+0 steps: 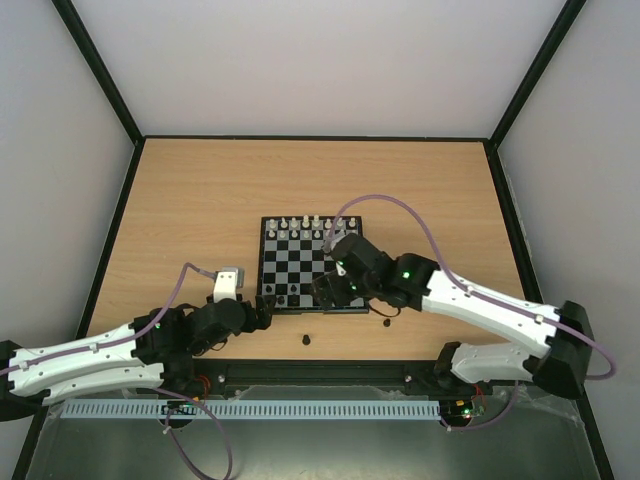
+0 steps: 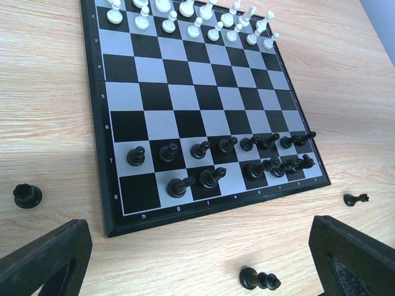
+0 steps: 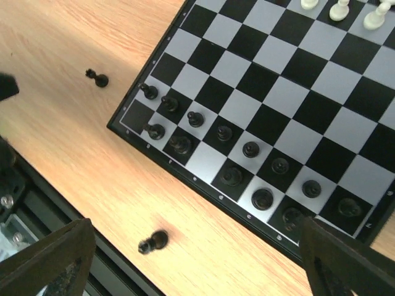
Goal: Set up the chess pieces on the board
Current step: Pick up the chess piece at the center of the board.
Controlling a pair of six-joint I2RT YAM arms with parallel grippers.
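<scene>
Three off the board point(image 1: 295, 262), is that what your screens show? (desk)

Three, yes, all black. From the left wrist I see a standing piece point(image 2: 27, 196) on the wooden surface point(image 2: 49, 111), off the board's near left corner. Another piece point(image 2: 259, 279) stands in front of the near edge. A smaller piece point(image 2: 356, 199) stands past the near right corner. None of them touches the frame. (operator)

And on the squares? (desk)

The board lies flat at the middle of the surface. The white pieces point(image 2: 197, 21) stand in its two far rows and the black pieces point(image 2: 200, 149) in its two near rows. The black ones are spread along their rows. I cannot tell each one's kind from here. (operator)

Where are your tools? (desk)

My left tool point(image 2: 200, 240) hangs low, just off the near left corner and facing across the board. Its fingers point(image 2: 355, 256) are spread wide with nothing between them. My right tool point(image 3: 191, 246) is over the near right part of the board, above the black rows. Its fingers point(image 3: 49, 259) are also wide apart and it carries nothing. From overhead, both arms reach in from the near edge, the right one farther over the squares. (operator)
</scene>
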